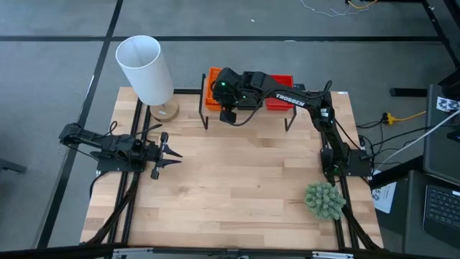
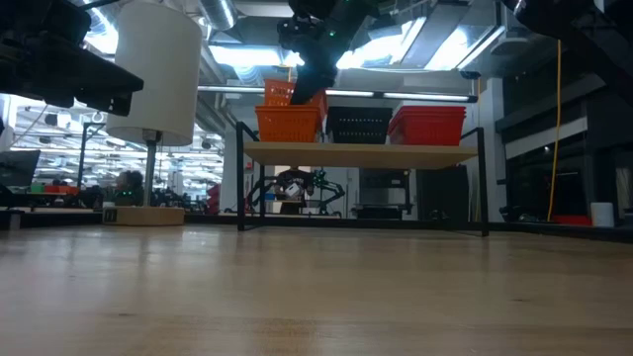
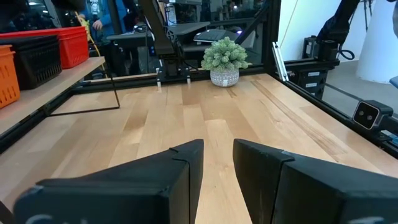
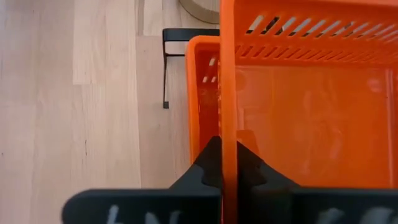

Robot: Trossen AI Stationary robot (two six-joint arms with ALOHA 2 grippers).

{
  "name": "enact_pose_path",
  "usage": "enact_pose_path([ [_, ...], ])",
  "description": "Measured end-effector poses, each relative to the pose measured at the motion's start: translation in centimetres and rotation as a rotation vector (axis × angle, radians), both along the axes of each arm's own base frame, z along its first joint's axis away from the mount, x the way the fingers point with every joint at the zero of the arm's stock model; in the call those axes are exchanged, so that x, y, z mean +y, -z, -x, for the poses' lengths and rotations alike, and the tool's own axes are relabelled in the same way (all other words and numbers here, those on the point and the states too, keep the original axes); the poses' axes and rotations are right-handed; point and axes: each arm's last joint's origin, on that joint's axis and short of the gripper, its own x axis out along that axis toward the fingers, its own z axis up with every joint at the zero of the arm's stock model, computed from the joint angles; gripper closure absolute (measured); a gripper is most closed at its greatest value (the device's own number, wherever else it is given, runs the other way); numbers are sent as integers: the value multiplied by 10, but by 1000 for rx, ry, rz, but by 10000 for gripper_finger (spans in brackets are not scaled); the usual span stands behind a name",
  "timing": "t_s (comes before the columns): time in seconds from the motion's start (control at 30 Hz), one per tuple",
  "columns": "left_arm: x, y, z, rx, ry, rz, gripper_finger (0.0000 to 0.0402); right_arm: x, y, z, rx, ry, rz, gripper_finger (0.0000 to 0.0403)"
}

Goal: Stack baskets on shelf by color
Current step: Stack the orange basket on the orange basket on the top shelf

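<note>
A low shelf with a light wooden top stands at the table's far side. On it rest an orange basket, a black basket and a red basket, side by side. My right gripper is above the shelf's left end, shut on a second orange basket, which hangs over the first orange basket. My left gripper waits at the table's left, level and open, with nothing between its fingers. My right gripper pinches one side wall of the orange basket at its rim, one finger inside the basket and one outside. The fingers slant down from the table's right. The basket is tilted just above the lower orange basket; whether the two touch, I cannot tell.
A white lamp on a wooden base stands left of the shelf. A small green plant sits at the near right corner. Bare wooden tabletop lies between the shelf and the near edge.
</note>
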Motion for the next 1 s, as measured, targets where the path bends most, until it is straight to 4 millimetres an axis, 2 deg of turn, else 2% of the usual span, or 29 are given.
enact_pose_path([
  [0.17,0,0,0,0,0,0,321,0,0,0,0,-3,3,389],
  [0.43,0,0,0,0,0,0,321,0,-1,0,4,-19,18,330],
  [0.6,0,0,0,0,0,0,321,1,-3,1,0,-18,17,308],
  [0.83,0,0,0,0,0,0,321,10,-29,4,-56,-34,33,305],
  [1.0,0,0,0,0,0,0,321,23,-36,11,-33,-50,16,305],
])
